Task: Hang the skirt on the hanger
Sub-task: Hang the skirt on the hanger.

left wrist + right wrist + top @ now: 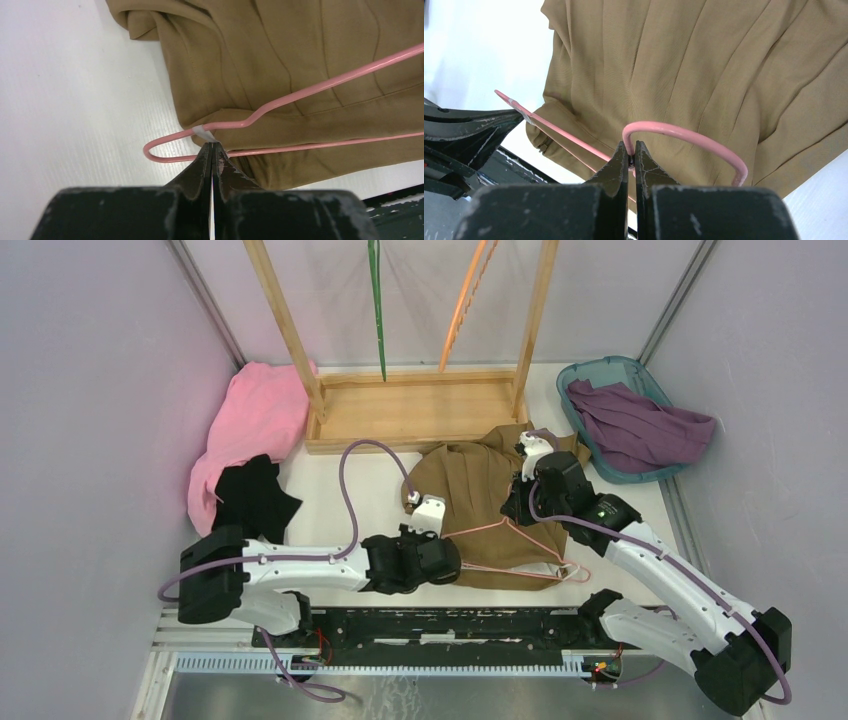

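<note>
Both ends of the pink hanger (689,134) are pinned: left gripper (212,147) clamped shut on the white loop round its shoulder tip, right gripper (631,150) shut on the hook, probably to steer it into the brown skirt (480,490), lying centrally toward the desk's (330,490) near edge.

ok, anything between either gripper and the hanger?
The skirt's white loop: left gripper is shut on it at the hanger's shoulder end, right gripper on its hook. The hanger lies on top of the skirt.

A brown skirt (470,480) lies on the white surface (385,490), a pink hanger (540,544) across it. The left gripper (455,545) meets the white loop at the hanger's left end, the right gripper (513,514) its peak.
</note>
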